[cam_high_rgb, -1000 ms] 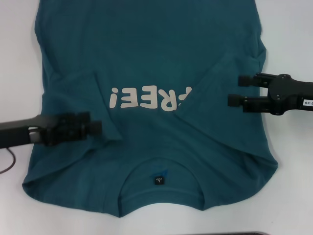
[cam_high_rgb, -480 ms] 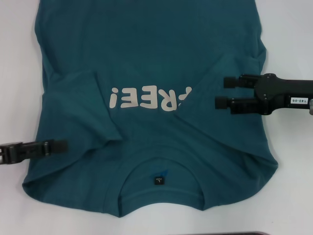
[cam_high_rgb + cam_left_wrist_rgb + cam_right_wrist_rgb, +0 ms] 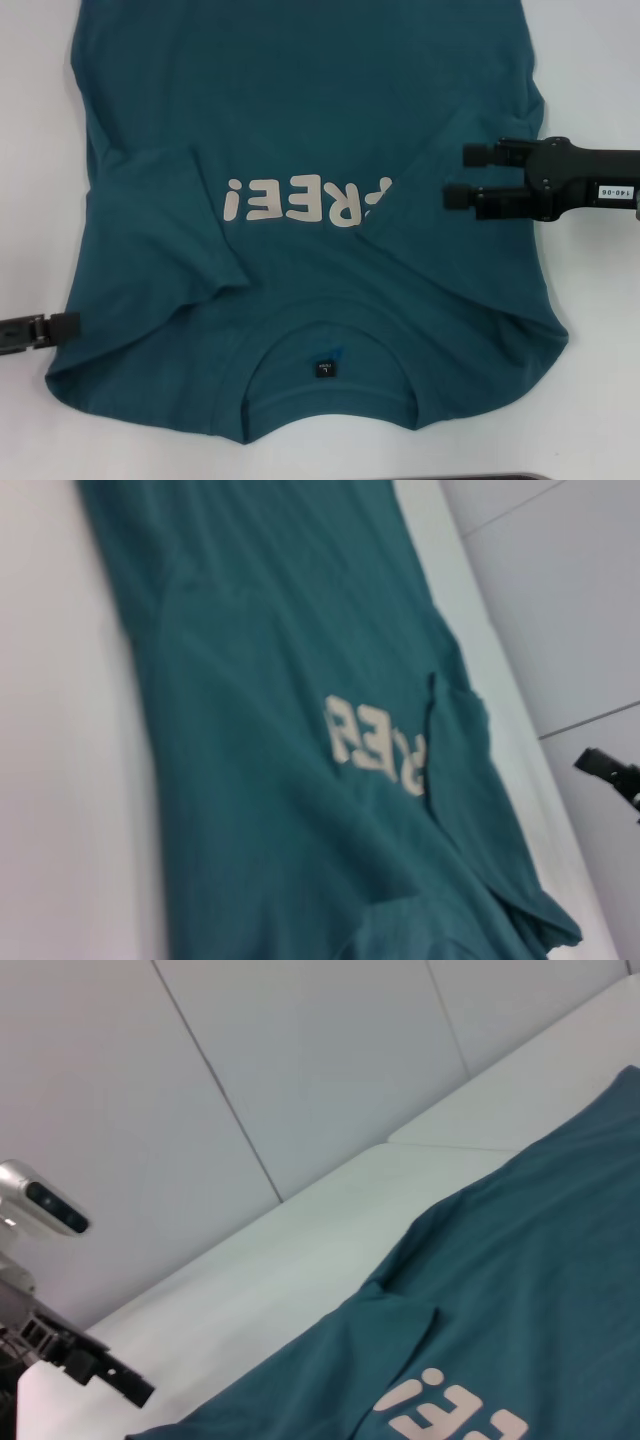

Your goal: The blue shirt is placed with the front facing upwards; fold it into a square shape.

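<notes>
My right claw (image 3: 456, 175), released, hovers over the shirt (image 3: 300, 130), likely positioning for the next fold; left claw (image 3: 66, 325) unclear.

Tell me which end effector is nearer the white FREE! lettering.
Right. The right end effector hangs open just beside the lettering; the left end effector sits at the blue shirt's edge.

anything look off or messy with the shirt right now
Slightly. On the blue shirt, both sleeves are folded in, but unevenly: the right-side one covers the start of the white lettering, the left-side one stops short of it. Nothing looks damaged.
</notes>
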Motion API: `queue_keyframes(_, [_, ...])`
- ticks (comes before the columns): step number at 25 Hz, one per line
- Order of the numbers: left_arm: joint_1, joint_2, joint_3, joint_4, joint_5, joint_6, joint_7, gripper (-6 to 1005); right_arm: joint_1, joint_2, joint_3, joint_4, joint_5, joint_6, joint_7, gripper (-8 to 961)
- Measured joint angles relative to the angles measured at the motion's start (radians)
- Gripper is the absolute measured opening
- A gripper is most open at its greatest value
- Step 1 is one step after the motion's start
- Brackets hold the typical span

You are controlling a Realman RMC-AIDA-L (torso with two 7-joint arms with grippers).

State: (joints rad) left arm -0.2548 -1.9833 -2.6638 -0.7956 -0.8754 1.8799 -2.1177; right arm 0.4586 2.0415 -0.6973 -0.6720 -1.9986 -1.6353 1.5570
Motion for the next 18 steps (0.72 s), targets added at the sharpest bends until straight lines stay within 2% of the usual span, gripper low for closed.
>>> queue_keyframes(5, [0.0,0.011,-0.031,-0.001,0.056,0.012,-0.035,901,0.001,-0.006,0.003,-0.001,0.0,0.006,0.0,909])
queue_keyframes(11, [-0.004,0.013,-0.035,0.002,0.129,0.004,-0.052,896,0.004,-0.011,0.007,-0.001,0.0,0.006,0.001,909])
queue_keyframes(18, [-0.01,0.013,-0.036,0.009,0.152,-0.017,-0.052,888,0.008,-0.011,0.01,-0.001,0.002,0.006,0.005,909])
